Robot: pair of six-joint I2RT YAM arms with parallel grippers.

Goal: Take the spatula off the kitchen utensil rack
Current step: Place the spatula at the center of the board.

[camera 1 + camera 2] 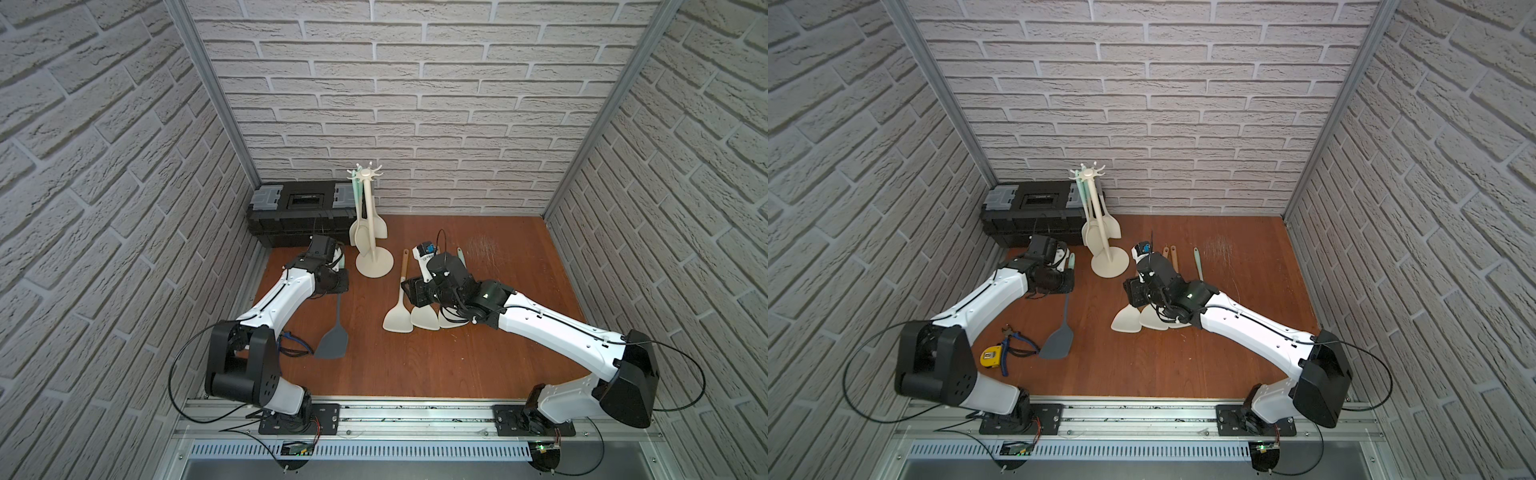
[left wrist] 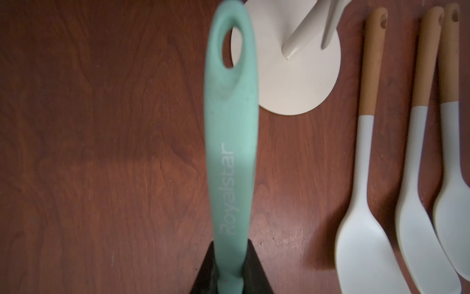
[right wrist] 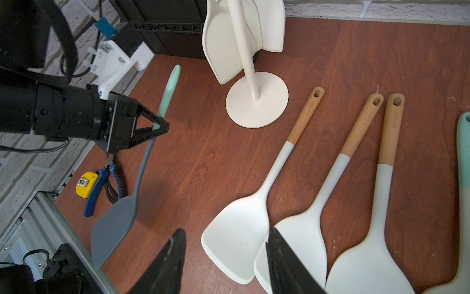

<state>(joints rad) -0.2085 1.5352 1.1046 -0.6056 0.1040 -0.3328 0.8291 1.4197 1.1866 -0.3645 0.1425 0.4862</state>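
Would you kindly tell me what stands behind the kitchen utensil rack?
A black toolbox against the brick wall; the kitchen utensil rack and its hanging spatulas cover one end of the toolbox.

"Royalstar" in pale lettering, running lengthwise down mint-green handle of spatula (image 2: 230,152). Small print on wooden handles (image 3: 309,109) nearby, too faint to read.

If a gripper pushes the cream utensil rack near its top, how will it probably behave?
The rack would probably tip rather than slide: its pole is tall and thin over a flat round base. The hanging spatulas would likely swing, as only the top hooks seem to hold them.
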